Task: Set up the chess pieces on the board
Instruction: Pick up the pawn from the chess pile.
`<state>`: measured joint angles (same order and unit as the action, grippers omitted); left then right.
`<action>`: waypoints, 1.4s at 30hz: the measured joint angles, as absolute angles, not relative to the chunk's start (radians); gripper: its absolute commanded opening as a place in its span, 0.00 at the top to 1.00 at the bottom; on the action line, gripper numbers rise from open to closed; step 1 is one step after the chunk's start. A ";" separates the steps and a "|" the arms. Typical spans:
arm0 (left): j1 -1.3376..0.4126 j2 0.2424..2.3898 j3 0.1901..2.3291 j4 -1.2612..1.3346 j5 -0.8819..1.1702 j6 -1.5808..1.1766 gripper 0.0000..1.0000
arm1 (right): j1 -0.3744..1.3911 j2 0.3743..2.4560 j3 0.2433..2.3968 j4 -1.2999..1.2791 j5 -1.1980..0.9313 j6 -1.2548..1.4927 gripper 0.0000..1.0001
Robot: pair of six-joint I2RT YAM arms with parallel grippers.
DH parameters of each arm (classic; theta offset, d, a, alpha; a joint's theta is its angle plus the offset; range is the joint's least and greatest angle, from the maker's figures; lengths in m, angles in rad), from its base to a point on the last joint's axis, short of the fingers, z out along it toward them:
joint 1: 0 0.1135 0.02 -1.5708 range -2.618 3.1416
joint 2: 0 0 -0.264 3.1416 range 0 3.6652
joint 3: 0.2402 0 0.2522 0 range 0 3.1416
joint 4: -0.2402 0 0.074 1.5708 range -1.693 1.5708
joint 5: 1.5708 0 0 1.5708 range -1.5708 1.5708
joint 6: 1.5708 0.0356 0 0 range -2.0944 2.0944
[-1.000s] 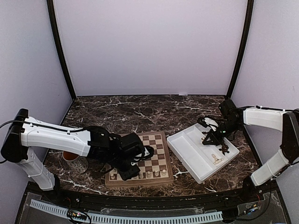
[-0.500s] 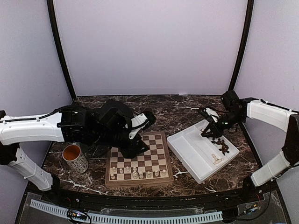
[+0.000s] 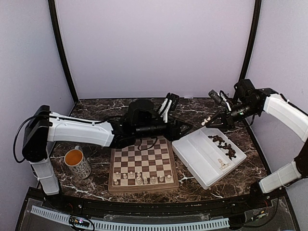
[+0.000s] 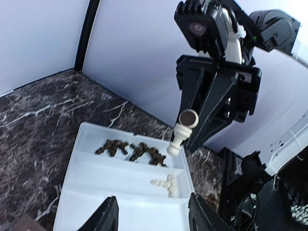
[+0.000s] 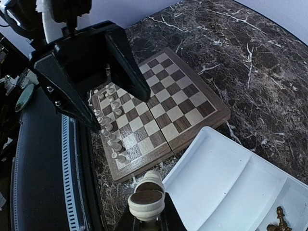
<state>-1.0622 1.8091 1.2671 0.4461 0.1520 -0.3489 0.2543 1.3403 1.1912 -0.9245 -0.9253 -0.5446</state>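
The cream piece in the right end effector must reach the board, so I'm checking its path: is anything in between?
Yes. The left end effector, jaws open, hangs off the board's far right corner, in line between the cream piece held by the right end effector and the board.

The board [image 3: 144,156]: far rows bare, open from above; near 2 rows partly filled w/ cream pieces [image 3: 140,179]. My left arm [image 3: 82,132] bars the counter behind it, mug [image 3: 77,163] on its left, tray [image 3: 195,159] on its right. My right fingers [image 4: 216,106] + held piece [image 4: 180,137] hang over tray's far corner.
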 measured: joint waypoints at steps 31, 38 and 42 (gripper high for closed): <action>-1.029 2.085 1.363 1.068 0.482 -0.669 0.65 | 0.254 1.337 1.229 -0.997 -1.083 -0.546 0.92; -1.029 2.109 1.381 1.065 0.498 -0.688 0.65 | 0.254 1.337 1.229 -0.997 -1.085 -0.546 0.91; -1.029 2.113 1.391 1.065 0.502 -0.696 0.71 | 0.254 1.337 1.229 -0.997 -1.085 -0.546 0.91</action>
